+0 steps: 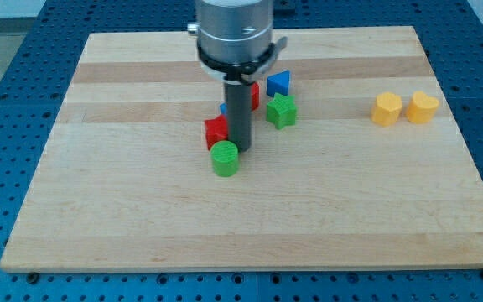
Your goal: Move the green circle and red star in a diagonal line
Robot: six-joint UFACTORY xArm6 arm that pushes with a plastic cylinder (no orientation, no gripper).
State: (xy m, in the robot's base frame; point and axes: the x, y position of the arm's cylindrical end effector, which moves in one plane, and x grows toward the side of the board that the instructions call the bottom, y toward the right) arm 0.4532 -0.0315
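My tip point(240, 149), a bare rod with no fingers to close, sits at the green circle's point(225, 158) one o'clock, the red star point(216, 131) touching it at eleven, so the diagonal looks nearly formed.

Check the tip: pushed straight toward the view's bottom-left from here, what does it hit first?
My tip would likely meet the green circle first; it sits right at the tip's lower-left, seemingly touching. The red star lies just left, off that line. Depth is uncertain.

My tip point(240, 149) touches the green circle point(224, 158), with the red star point(216, 131) just beside both.
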